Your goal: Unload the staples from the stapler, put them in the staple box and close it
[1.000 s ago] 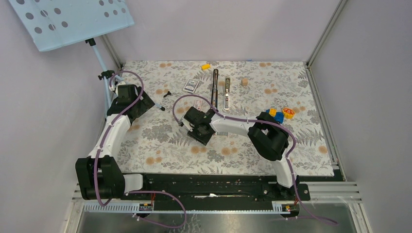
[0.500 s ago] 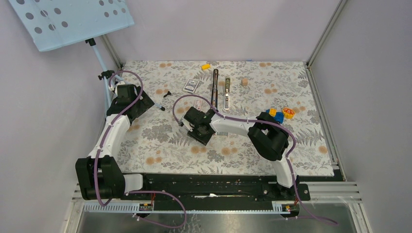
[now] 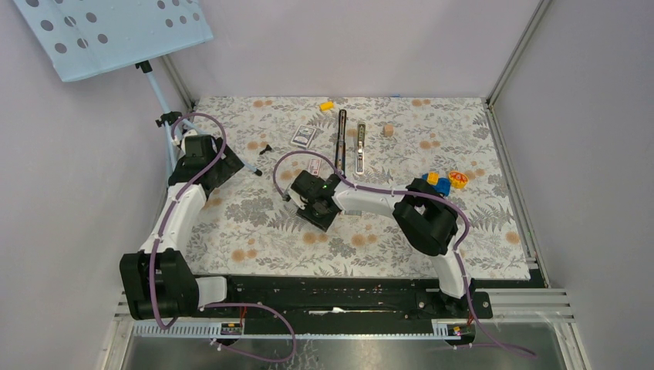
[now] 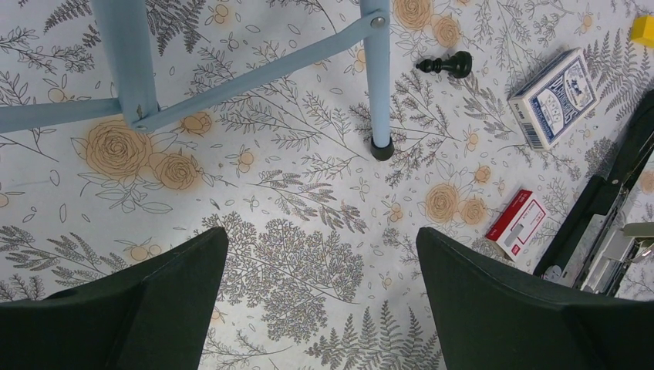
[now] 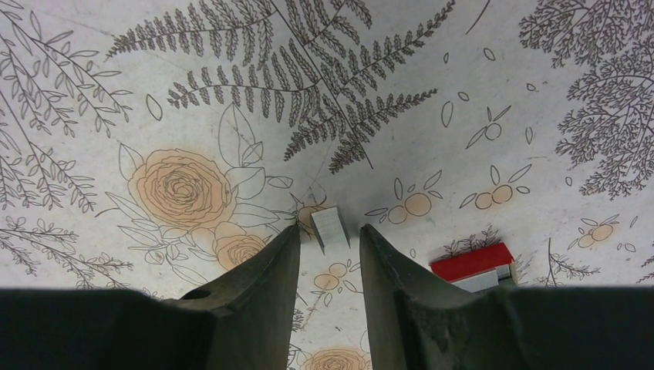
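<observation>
The stapler [image 3: 340, 135] lies opened out at the far middle of the mat, its black arm beside the silver rail [image 3: 360, 148]. Its near end shows at the right edge of the left wrist view [image 4: 609, 208]. A small silver-grey block of staples [image 5: 327, 219] lies on the mat between the tips of my right gripper [image 5: 329, 229]. The jaws stand a little apart, and neither finger touches the block. In the top view the right gripper [image 3: 297, 196] hides the staples. My left gripper [image 4: 320, 239] is wide open and empty over the left of the mat [image 3: 231, 166].
A red staple box [image 5: 472, 262] lies just beyond the right gripper; it also shows in the left wrist view [image 4: 518, 223]. A blue card box [image 4: 555, 96], a black pawn [image 4: 447, 65] and a blue stand leg [image 4: 376, 77] lie further off. Coloured toys [image 3: 446, 181] sit at the right.
The right gripper has shifted very slightly to the left. The left arm has barely moved.
</observation>
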Tool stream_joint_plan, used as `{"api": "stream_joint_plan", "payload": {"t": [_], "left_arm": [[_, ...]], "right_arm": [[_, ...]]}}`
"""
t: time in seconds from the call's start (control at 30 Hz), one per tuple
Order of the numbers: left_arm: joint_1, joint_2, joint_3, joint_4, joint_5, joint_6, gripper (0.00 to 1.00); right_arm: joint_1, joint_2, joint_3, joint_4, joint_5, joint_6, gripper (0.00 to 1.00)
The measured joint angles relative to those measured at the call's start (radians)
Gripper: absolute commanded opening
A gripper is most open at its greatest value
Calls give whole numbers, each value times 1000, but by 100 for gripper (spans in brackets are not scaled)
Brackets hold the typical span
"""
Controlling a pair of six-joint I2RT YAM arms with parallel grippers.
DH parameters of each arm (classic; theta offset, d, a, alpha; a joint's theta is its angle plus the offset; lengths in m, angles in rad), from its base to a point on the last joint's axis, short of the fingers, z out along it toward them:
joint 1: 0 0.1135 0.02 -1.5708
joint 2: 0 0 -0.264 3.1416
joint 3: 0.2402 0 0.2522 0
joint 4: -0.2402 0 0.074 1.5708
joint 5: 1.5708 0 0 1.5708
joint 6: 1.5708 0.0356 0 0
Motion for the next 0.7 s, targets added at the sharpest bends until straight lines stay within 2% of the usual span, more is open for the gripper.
{"api": "stream_joint_plan", "payload": {"t": [0.23, 0.43, 0.7], "left_arm": [[2, -14, -3, 1, 0, 0, 96], [4, -14, -3, 7, 23, 0, 96], [5, -12, -5, 9, 39, -1, 95]], "right_arm": [[16, 1, -3, 24, 0, 15, 36], [32, 13, 14, 16, 29, 16, 40], [41, 19, 22, 6, 63, 10, 40]]}}
